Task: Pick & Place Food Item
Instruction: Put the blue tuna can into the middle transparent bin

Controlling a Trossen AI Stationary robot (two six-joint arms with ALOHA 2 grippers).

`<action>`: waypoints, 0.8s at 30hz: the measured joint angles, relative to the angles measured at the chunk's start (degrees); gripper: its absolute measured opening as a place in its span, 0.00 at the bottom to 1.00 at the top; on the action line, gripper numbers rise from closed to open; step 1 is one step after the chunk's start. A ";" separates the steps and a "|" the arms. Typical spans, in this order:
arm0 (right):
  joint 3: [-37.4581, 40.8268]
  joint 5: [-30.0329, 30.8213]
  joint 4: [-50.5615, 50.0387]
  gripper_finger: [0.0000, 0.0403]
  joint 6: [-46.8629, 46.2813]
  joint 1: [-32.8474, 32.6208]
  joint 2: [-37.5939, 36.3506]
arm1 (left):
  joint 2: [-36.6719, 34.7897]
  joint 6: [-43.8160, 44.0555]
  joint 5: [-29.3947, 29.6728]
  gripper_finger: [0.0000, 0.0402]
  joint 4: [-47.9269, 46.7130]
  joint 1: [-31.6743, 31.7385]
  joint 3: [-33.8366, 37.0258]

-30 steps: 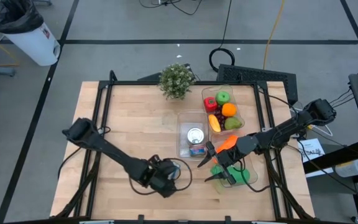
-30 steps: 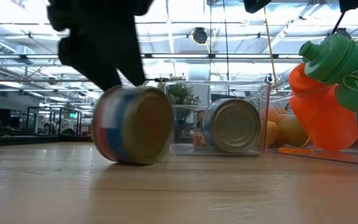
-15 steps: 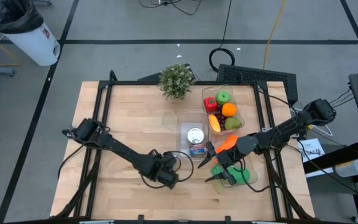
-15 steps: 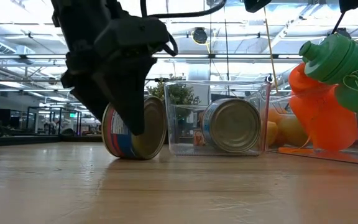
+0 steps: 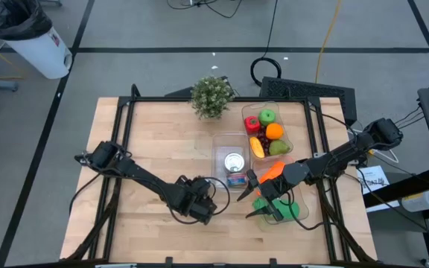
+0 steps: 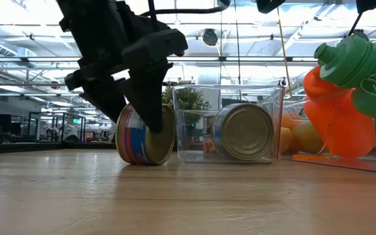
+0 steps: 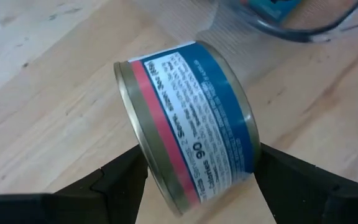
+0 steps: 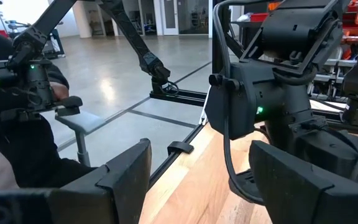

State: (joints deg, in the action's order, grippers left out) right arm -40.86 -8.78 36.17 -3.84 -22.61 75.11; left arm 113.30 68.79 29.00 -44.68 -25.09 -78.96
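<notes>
**At the bin's edge: left pincer straddles the can**

Between the fingers of the left gripper lies the can, on its side on the table, its blue-and-red label facing the wrist camera. The jaws stand wide, one finger off each flat end of the can; from these views I cannot tell whether either pad touches metal yet. In the low view the left gripper comes down over the can, which rests on its curved wall.

Just beyond the pincer, almost against the can, stands the clear bin, with a second can already inside it. Farther off sits the fruit tray, and past that a small potted plant.

The right gripper waits well to the side over the green and orange bottles, its jaws parted and holding nothing.

To do this grasp well, I judge the fingers should close squarely on the two flat ends, centred, since a can on its curved side may roll. Lift straight up before moving over the bin wall.
</notes>
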 joint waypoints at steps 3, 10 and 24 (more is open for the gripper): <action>0.00 0.00 -0.01 0.63 0.00 0.00 0.00 | 0.00 0.45 -0.48 0.71 -0.06 0.61 0.02; 0.00 0.00 -0.01 0.63 0.00 0.00 0.00 | 0.00 0.25 -3.11 0.61 -1.14 1.45 0.02; 0.00 0.00 -0.05 0.63 0.02 0.00 0.00 | -5.97 0.89 -2.69 0.44 -22.42 0.15 -0.04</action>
State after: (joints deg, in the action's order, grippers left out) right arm -40.86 -8.78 36.12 -3.82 -22.61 75.11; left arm 107.32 69.68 26.31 -67.09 -24.94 -78.99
